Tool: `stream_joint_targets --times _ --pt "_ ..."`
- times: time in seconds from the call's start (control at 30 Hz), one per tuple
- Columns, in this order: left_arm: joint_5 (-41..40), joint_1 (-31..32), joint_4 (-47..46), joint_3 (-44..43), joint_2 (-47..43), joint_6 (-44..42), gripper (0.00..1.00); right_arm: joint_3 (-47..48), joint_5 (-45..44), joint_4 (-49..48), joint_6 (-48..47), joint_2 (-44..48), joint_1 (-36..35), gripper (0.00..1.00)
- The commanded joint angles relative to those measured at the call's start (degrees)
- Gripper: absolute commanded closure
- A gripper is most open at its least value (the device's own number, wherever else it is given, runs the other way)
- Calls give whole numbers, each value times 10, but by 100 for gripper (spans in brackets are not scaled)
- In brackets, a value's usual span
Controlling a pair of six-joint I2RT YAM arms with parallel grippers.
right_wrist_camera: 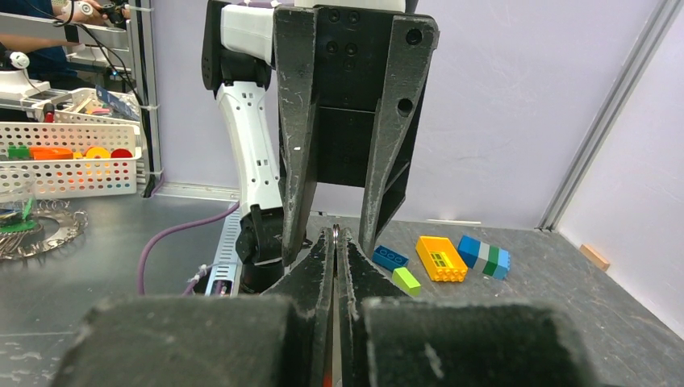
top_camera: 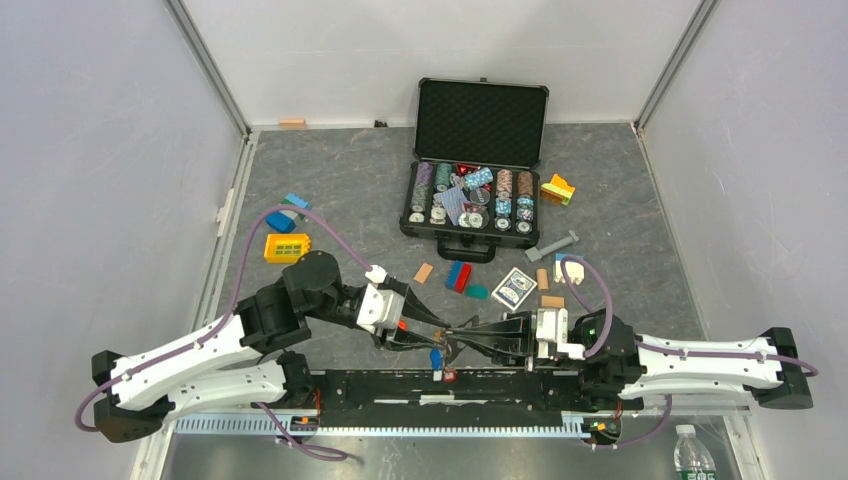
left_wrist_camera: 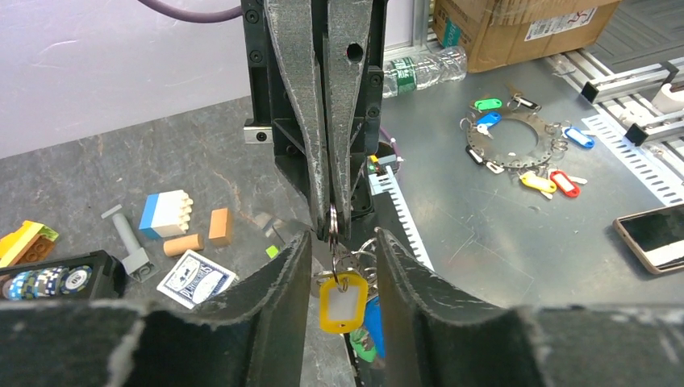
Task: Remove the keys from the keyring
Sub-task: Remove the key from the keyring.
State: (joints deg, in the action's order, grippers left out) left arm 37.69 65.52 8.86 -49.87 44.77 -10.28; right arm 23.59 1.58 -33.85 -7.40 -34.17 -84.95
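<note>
**Counter (top_camera: 350, 180) stock, left to right:**

1. Yellow toy block (top_camera: 287, 246) at the far left, with a blue block (top_camera: 281, 222) just behind it.
2. Your left claw (left_wrist_camera: 342, 235). Its fingers (left_wrist_camera: 270, 298) are spread, one on each side of the hanging bunch. You cannot tell from these views whether either finger touches the bunch.
3. The keyring (left_wrist_camera: 334, 234), held up off the counter between your two claws, near the front edge. The keys (left_wrist_camera: 343, 302) hang below it, with the yellow head in front and the blue and green heads behind.
4. Your right claw (right_wrist_camera: 335, 242). It is pressed together, tip to tip with the left claw, and pinches the keyring's wire at the top.
5. Pack of playing cards (top_camera: 516, 288), lying flat, near and behind the right claw.
6. Black case (top_camera: 480, 120) at the rear right. The lid stands open and rows of poker chips fill the tray.
7. Orange-and-yellow block (top_camera: 557, 189), just beside the case on its right.
</note>
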Motion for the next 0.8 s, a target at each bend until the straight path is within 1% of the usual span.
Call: stream_joint_targets --times 0.0,0.1,0.27,0.53,0.67,0.77 --pt "4 2 -13 3 -1 16 56 7 8 -49 -3 9 0 100" --pt "-2 3 -9 4 -3 14 56 6 9 -50 -3 10 0 100" --pt "-7 3 -4 6 -2 15 65 3 9 -52 -2 11 0 100" --pt "-15 3 5 6 -7 11 75 0 10 -53 -2 14 0 100" --pt "-16 3 5 6 -8 13 76 0 10 -54 -2 14 0 100" --pt "-16 3 5 6 -5 13 83 -1 11 -54 -2 16 0 100"
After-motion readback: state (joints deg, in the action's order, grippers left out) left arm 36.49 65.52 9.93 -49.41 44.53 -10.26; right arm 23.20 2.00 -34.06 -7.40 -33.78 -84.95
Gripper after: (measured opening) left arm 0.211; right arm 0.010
